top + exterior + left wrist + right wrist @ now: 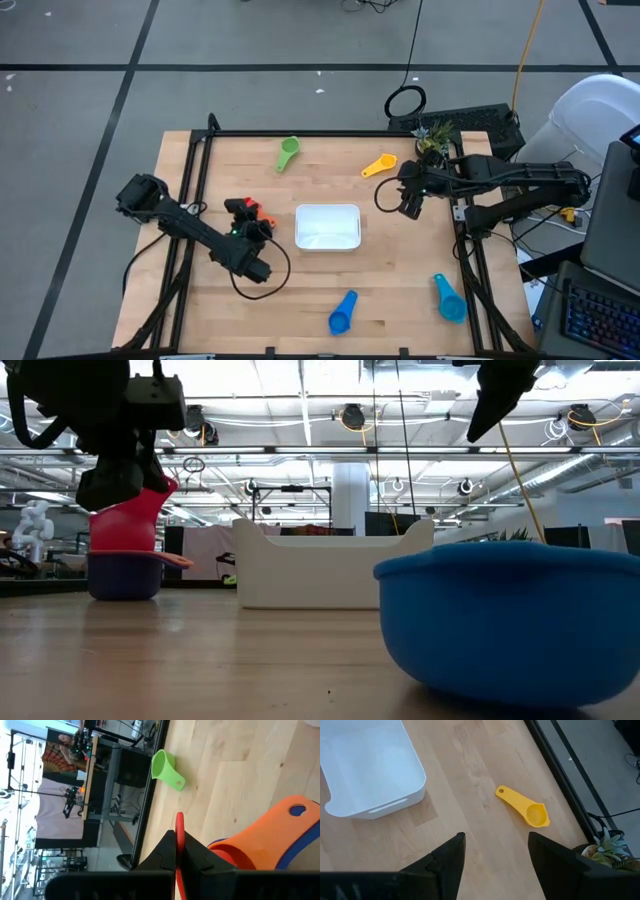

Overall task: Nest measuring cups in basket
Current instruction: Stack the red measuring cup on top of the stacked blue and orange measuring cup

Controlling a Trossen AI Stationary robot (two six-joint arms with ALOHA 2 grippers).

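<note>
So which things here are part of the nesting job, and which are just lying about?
Job:
- basket, white, mid-table
- green cup
- yellow cup
- red cup, held by the shut left pincer, tilted over an orange cup nested in a dark blue cup
- two blue cups near the table's front edge
- right pincer, open, empty

Lying about:
- potted plant
- cable coil

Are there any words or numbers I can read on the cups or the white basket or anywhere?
No, none can be read.
The orange cup, green cup, yellow cup and basket show no print.
The poster in the room behind the table has a picture; any writing on it is too blurred to read.
</note>
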